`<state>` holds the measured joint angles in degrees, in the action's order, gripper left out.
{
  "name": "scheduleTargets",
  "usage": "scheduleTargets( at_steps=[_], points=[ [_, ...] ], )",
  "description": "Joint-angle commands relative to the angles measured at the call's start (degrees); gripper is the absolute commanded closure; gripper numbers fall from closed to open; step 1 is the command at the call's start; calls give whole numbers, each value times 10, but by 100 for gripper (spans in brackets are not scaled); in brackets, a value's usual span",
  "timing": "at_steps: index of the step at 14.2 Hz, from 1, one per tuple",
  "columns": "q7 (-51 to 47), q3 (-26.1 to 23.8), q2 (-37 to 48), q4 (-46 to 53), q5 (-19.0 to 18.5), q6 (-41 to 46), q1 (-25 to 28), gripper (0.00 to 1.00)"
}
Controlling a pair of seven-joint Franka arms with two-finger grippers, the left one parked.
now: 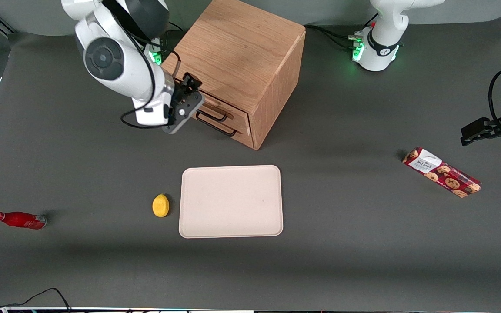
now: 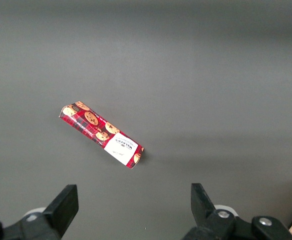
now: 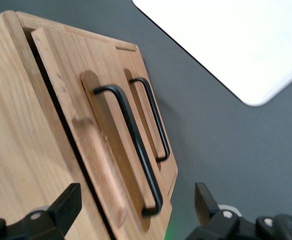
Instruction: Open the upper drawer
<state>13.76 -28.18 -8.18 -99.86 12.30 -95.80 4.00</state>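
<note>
Risk comes mainly from the two black handles lying so near each other: if the gripper (image 1: 188, 96) closes a little too low, it may catch the lower drawer (image 3: 158, 165) and pull the wrong one, and a grasp near the end of the bar could make the drawer twist and jam. The gripper hovers just in front of the cabinet (image 1: 242, 56), close to the handles, with its fingers (image 3: 68, 202) spread open and holding nothing. The upper drawer (image 3: 73, 115) sits closed in the top of the cabinet's front, directly above the lower one. Its front faces obliquely toward the front camera and toward the working arm's end of the desk (image 1: 342, 208), so I judge it must slide out that way. Its handle (image 3: 133, 145) runs lengthwise along the drawer front, parallel to the cabinet's top edge.
</note>
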Motion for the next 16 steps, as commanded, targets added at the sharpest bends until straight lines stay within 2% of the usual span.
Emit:
scheduleTargets(
  at_steps=[1,10,16],
  points=[
    [49,4,-17,5,13,-10,-9,0],
    [80,7,-22,-62,15,-65,-11,0],
    [81,7,-18,-95,54,-99,-12,0]
  ],
)
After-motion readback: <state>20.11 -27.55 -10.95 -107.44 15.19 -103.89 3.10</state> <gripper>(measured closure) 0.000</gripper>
